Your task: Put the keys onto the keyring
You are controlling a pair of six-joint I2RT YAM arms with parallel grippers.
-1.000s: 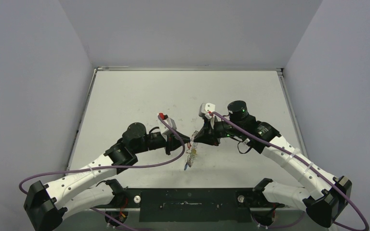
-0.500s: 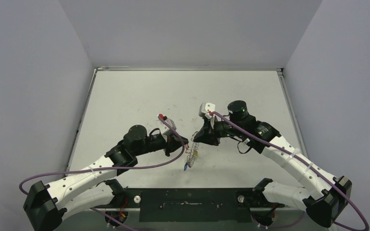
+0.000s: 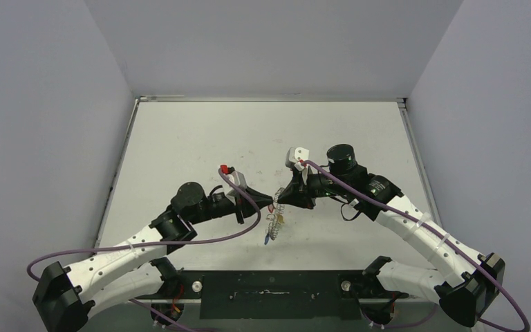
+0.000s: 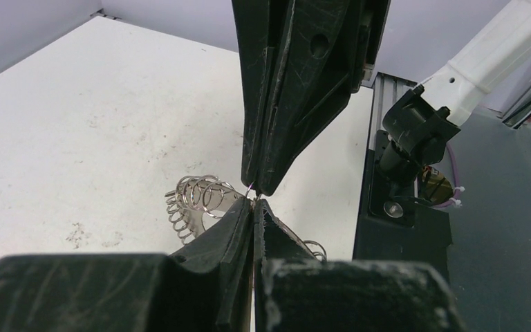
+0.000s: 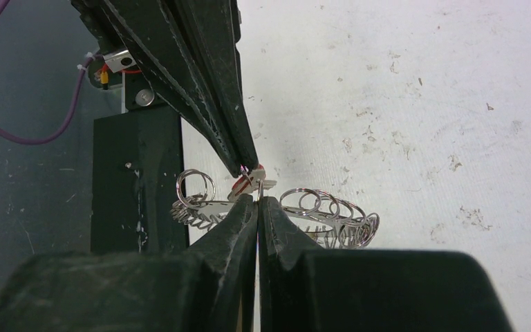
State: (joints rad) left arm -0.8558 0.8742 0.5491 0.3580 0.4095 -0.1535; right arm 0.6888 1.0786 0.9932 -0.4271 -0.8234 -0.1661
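The keyring (image 3: pixel 274 220) hangs above the table between my two gripper tips, its wire loops showing on both sides of the fingers in the left wrist view (image 4: pixel 200 200) and the right wrist view (image 5: pixel 325 211). A blue-tagged key (image 3: pixel 268 239) dangles from its lower end. My left gripper (image 3: pixel 269 205) is shut, its tip pinching a thin wire at the ring's edge. My right gripper (image 3: pixel 281 199) is shut on one thin wire loop of the keyring. The two tips almost touch, tip to tip (image 4: pixel 256 194).
A yellowish tag (image 3: pixel 280 220) hangs on the keyring too. The white table (image 3: pixel 200 138) has a raised rim at the back and sides. The black base plate (image 3: pixel 269 290) with both arm mounts lies along the near edge, just below the hanging ring.
The left arm's wrist has rolled and its elbow has dropped a little, while its tip stays at the keyring. The right arm and the ring have hardly moved.
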